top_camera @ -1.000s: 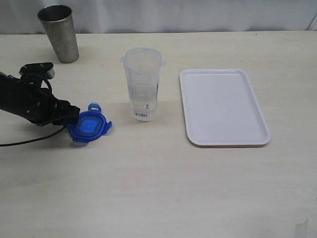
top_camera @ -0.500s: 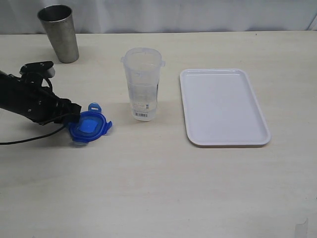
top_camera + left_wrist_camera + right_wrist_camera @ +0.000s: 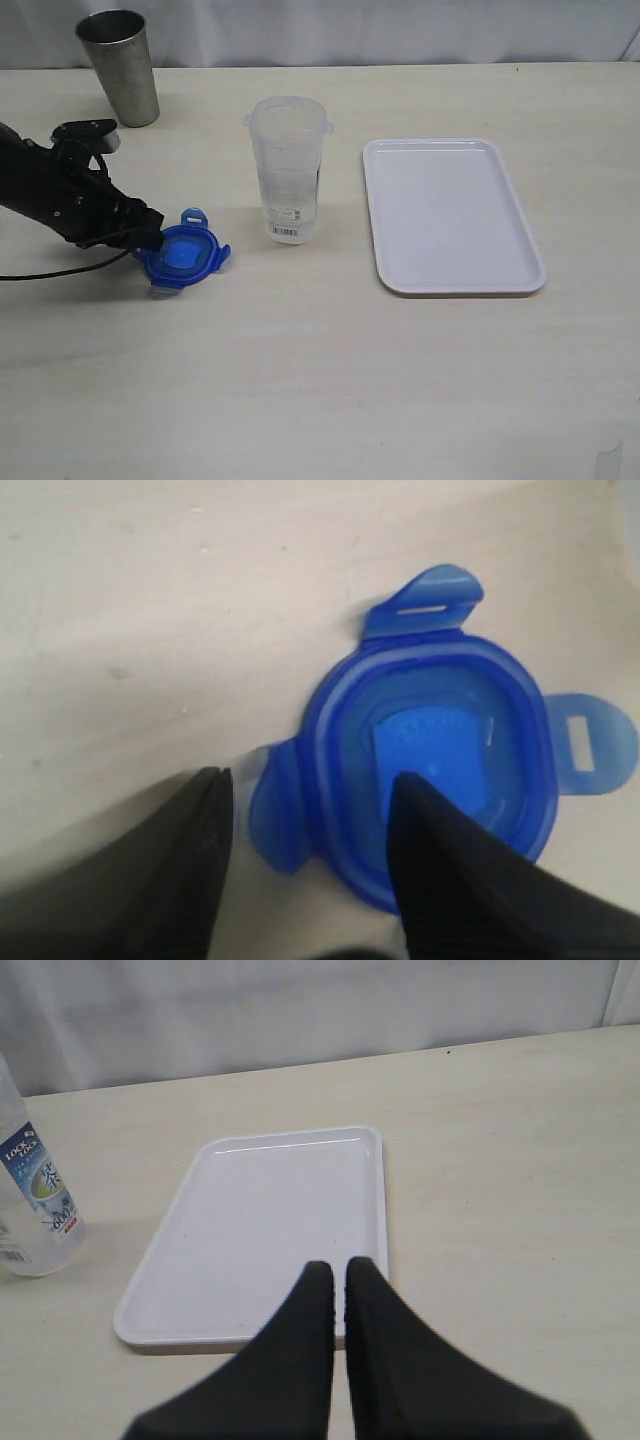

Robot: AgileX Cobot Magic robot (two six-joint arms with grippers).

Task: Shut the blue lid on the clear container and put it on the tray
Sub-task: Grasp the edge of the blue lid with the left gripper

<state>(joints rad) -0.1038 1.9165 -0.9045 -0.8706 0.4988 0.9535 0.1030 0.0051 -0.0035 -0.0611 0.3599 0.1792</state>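
Left gripper (image 3: 312, 780) is down at the table, fingers about half open, straddling one flap of the blue lid (image 3: 183, 254). One finger hangs over the lid's rim, the other stands off to the side on bare tabletop. Nothing is pinched yet. The lid lies flat toward the left edge of the table. The clear container (image 3: 288, 170) stands upright and open-topped mid-table, well apart from it. So this looks like the lid pick-up, the very start. Next comes a squeeze on that rim or flap, then a lift across to the container's mouth. The right gripper (image 3: 345, 1265) waits with fingers pressed together, facing the tray (image 3: 450, 210), which sits bare toward the right edge. The steel cup (image 3: 120, 70) stands at the far left corner. The table (image 3: 320, 380) is pale woodgrain, with a white curtain (image 3: 350, 30) behind the far edge.
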